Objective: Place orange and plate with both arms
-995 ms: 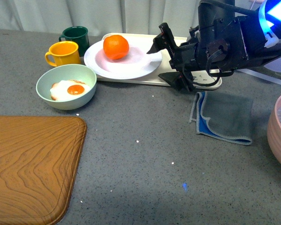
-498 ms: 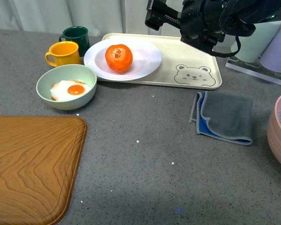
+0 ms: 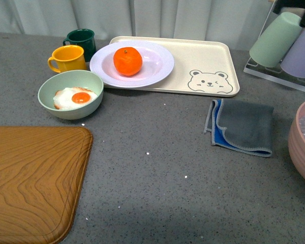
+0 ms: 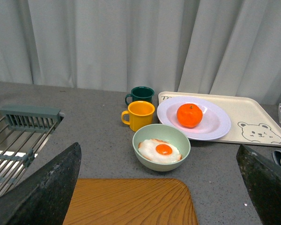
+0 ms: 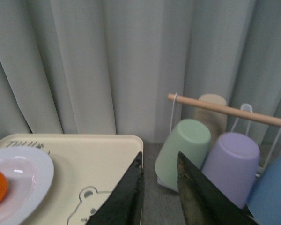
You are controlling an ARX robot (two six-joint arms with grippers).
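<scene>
orange: round bright orange fruit with a small green stem dot [image 3: 127,61] sits in the well of the plate, toward its left half, touching no gripper
plate: large round white deep plate with a wide rim [image 3: 160,66] rests on the left end of the beige rectangular bear tray [image 3: 213,61], near the far edge of the desk, its left rim overhanging the tray
neighbours: pale green bowl holding a fried egg [image 3: 71,94] just in front-left of the plate; yellow mug [image 3: 68,58] and dark green mug [image 3: 82,39] to the plate's left
cloth: folded grey and blue cloth [image 3: 241,126] lies in front of the tray's right end
board: wooden board [image 3: 33,178] at the near-left corner
left gripper [image 4: 159,187]: jaws spread wide, nothing between them, held above the desk
right gripper [image 5: 158,187]: jaws only narrowly apart, nothing gripped, raised to the right of the tray near the upturned cups [image 5: 187,145]
</scene>
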